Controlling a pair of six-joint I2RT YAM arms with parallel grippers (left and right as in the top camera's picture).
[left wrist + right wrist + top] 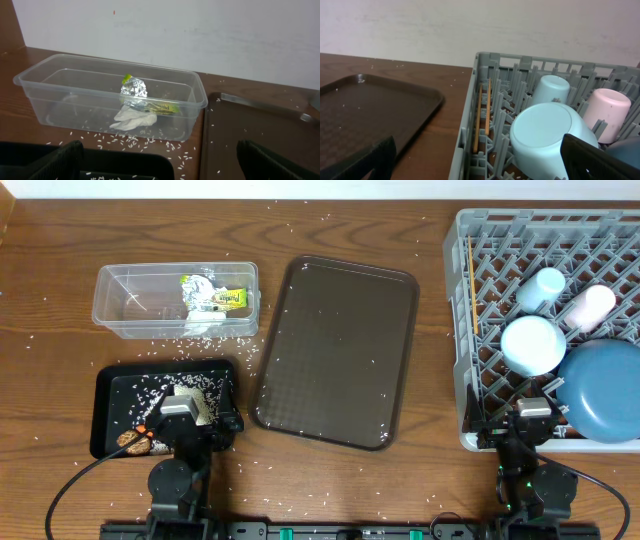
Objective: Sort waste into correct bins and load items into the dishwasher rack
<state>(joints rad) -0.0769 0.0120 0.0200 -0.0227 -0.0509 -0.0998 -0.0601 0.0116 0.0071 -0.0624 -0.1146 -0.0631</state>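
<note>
The crumpled wrapper point(212, 295) point(134, 90) lies in the clear tub point(120, 305) point(45, 80). Loose rice point(160, 390), an orange carrot point(144, 429) and a brown lump point(129, 441) sit in the black tray point(108, 398) point(130, 162). My left gripper point(188, 412) point(165, 165) hovers open over this tray, holding nothing. In the grey rack point(462, 330) point(475, 90) are the chopsticks point(472, 280) point(482, 115), light-blue cup point(541, 287) point(551, 90), pinkish cup point(590, 305) point(610, 112), upturned light-blue bowl point(532, 345) point(547, 135) and blue plate point(600, 392). My right gripper point(531, 416) point(480, 167) stands open at the rack's near edge.
A brown serving tray point(335, 350) point(250, 125) point(365, 115) lies between the bins and the rack, with rice grains on it. More rice point(205, 345) is scattered on the wooden table around the tub. A white wall rises behind the table.
</note>
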